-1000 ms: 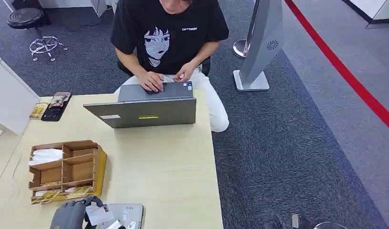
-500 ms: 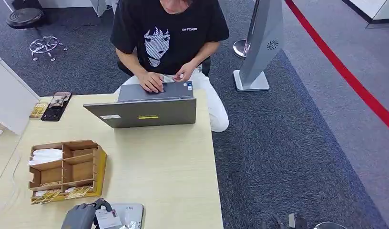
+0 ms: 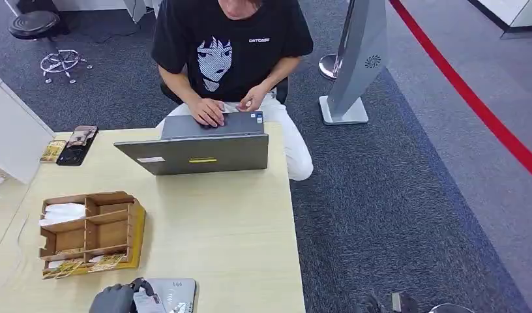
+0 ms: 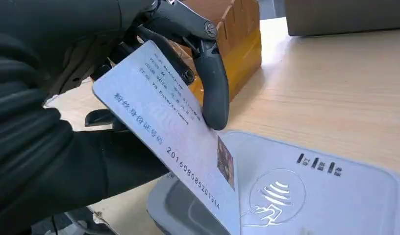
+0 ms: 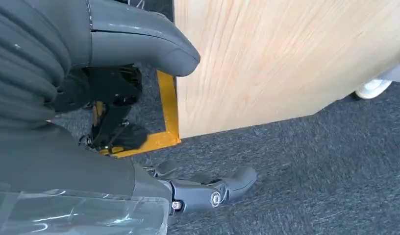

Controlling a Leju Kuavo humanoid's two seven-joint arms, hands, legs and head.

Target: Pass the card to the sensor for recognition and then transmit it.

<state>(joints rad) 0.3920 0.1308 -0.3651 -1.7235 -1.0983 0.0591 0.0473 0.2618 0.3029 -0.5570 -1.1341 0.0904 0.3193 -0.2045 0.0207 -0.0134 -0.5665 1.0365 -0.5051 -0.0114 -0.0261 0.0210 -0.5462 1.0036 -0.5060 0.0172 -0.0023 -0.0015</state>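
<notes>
Left robot hand (image 4: pixel 90 98) at near tabletop (image 3: pixel 224 222) edge, fingers pinching card (image 4: pixel 173 132), tilted, lower edge over grey sensor (image 4: pixel 311 191). Right robot hand (image 5: pixel 139 147) hangs beside tabletop, fingers apart, holding nothing.

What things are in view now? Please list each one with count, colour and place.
card: 1, pale blue, in left hand over reader
reader: 1, grey, table's near edge
organizer: 1, brown wood, table's left side
laptop: 1, grey, table's far side
phone: 1, dark, far left corner
table: 1, light wood
stand: 1, silver, on carpet
person: 1, black shirt, at laptop
left hand: grey, holds card
right hand: grey, hangs beside table
</notes>
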